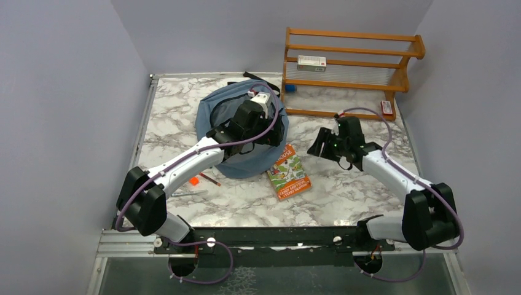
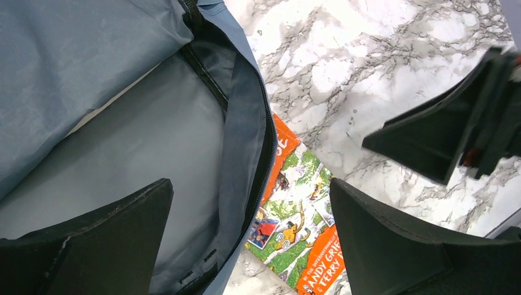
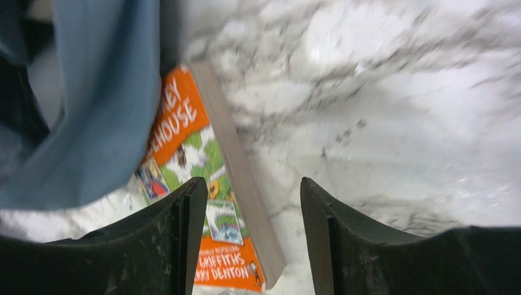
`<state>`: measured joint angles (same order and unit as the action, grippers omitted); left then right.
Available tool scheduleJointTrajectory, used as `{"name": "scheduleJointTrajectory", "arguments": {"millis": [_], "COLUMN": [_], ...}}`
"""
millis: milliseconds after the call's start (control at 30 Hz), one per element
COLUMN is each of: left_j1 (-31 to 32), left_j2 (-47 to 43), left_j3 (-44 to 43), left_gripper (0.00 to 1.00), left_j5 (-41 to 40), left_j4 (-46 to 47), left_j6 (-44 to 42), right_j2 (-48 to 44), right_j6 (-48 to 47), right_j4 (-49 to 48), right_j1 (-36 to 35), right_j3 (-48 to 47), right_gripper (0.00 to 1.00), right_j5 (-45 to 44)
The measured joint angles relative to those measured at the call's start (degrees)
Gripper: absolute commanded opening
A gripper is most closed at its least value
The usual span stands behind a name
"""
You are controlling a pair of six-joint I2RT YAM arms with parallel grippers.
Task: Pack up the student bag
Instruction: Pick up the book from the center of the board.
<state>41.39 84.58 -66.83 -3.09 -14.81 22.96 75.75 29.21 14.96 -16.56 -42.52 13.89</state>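
My left gripper hangs wide open, straddling the rim of the bag, probably to hold its mouth apart. The bag lies unzipped just left of the middle of the table. My right gripper, jaws apart and empty, hovers over the book, which lies flat against the bag's right edge, lined up to grab it.

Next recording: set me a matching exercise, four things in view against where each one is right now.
1. student bag
2. paperback book
3. wooden rack
4. left gripper

A. standing at the far right of the table
B. open, over the bag's unzipped edge
C. lying unzipped mid-table
D. flat on the marble beside the bag

Pairs: 1-C, 2-D, 3-A, 4-B
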Motion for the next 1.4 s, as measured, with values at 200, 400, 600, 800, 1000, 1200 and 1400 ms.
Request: {"name": "scheduleJointTrajectory", "arguments": {"millis": [200,400,600,800,1000,1200,1400], "left_j1": [0.0,1.2,4.9,6.78,8.41,11.08,11.89], "left_j2": [-0.13,-1.27,-3.04,-3.06,-3.06,-2.89,-0.98], "left_j3": [0.0,0.42,3.93,7.52,12.39,14.38,15.06], "left_gripper": [0.97,0.95,0.94,0.91,0.89,0.89,0.89], "left_j5": [-0.17,-0.57,-0.44,0.94,1.64,1.79,2.21], "left_j4": [-0.02,0.63,1.84,2.01,1.88,1.9,1.92], "left_j6": [0.39,2.12,4.39,7.32,11.85,15.85,18.67], "right_j2": [0.07,12.0,18.93,21.9,20.87,18.51,16.28], "right_j6": [-0.98,-7.21,-12.15,-14.36,-13.84,-12.31,-10.64], "right_j4": [-2.49,-3.45,-3.08,-1.29,-1.29,-0.52,-1.6], "right_j1": [0.07,0.15,0.17,0.17,-0.02,-1.4,-2.14], "right_j3": [-4.68,-15.28,-18.49,-18.82,-12.92,-6.43,-3.17], "right_gripper": [0.66,0.67,0.67,0.66,0.66,0.62,0.44], "right_j5": [-9.92,-6.38,1.38,9.9,15.28,15.93,15.13]}}
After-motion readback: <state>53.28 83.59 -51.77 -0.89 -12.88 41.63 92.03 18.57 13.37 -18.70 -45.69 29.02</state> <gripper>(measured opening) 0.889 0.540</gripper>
